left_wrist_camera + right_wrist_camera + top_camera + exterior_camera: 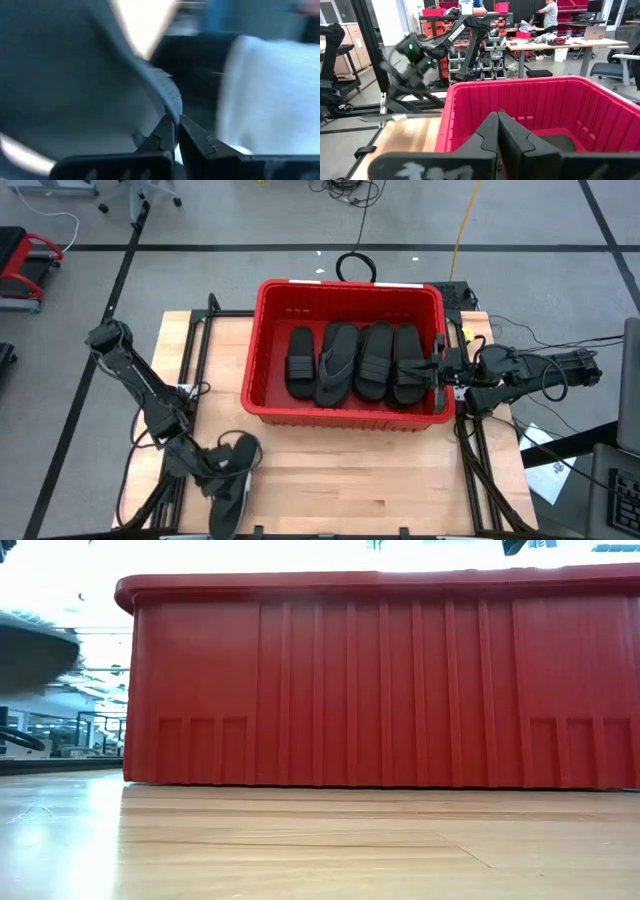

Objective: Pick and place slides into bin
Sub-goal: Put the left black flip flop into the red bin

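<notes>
Four slides sit in the bin, and I have a fifth pinched in the left tool.
Closest to my wrist camera, the left tool point(175, 131) has its fingers drawn narrow on the edge of a dark-grey flip-flop point(232, 480), which I hold over the near-left part of the counter point(350, 480), well apart from the bin point(262, 360). Inside the red bin four slides point(355, 362) lie side by side along its floor: three with broad bands and one thong type. By my reckoning the job is past halfway, though I can see no other loose slides on the counter. My right tool point(437, 370) sits at the bin's right wall, fingers closed together and gripping nothing.
</notes>
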Controlling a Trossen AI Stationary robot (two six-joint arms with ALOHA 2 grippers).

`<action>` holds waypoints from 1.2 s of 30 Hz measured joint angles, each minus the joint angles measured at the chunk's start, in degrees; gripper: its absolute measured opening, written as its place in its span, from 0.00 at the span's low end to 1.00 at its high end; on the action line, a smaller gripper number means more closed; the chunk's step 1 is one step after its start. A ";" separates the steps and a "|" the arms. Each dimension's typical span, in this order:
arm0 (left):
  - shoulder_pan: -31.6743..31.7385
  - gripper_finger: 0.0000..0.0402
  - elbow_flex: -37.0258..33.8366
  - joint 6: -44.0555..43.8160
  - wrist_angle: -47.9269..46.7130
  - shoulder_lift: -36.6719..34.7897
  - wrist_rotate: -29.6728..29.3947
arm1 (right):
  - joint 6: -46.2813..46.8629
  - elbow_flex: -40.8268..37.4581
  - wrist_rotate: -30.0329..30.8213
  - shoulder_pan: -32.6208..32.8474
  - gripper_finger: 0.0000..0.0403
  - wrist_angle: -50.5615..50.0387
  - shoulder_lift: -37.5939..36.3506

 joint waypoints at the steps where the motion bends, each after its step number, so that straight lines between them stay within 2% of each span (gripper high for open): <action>1: -0.25 0.01 0.89 1.86 3.42 0.00 -0.85 | 0.33 0.01 0.00 0.00 0.00 0.00 0.00; 3: -0.63 0.02 3.17 6.30 10.68 -0.05 -2.00 | 1.30 0.00 0.00 0.00 0.00 0.00 0.00; 5: -0.37 0.01 6.45 10.67 14.05 -0.17 -2.47 | 1.84 0.00 0.00 0.00 0.00 0.02 0.00; 9: 2.34 0.01 15.08 16.74 9.01 -0.27 -0.83 | 1.65 0.00 0.00 0.00 0.00 0.17 0.00; 13: 9.66 0.01 26.91 25.59 -6.29 -0.50 8.59 | 1.59 0.02 0.00 0.00 0.00 1.34 -0.03; 17: 20.76 0.00 39.84 41.56 -29.92 -0.50 17.97 | 1.57 0.00 -0.02 0.02 0.00 1.36 -0.03; 19: 27.42 0.00 45.78 49.72 -39.98 -0.50 19.56 | 1.57 0.02 0.00 0.02 0.00 1.38 -0.03; 22: 36.56 0.00 53.01 63.44 -48.10 -0.51 17.42 | 1.57 0.00 -0.02 0.02 0.00 1.38 0.00; 27: 49.92 0.00 59.75 81.22 -50.20 -0.37 7.30 | 1.01 0.00 -0.01 0.02 0.00 1.95 0.03; 33: 66.56 0.01 61.68 89.11 -49.50 5.96 6.07 | 0.55 0.02 -0.02 0.02 0.00 2.08 0.35; 36: 72.98 0.00 61.66 89.33 -50.06 11.99 9.34 | 1.75 0.01 -0.02 0.02 0.00 2.05 0.41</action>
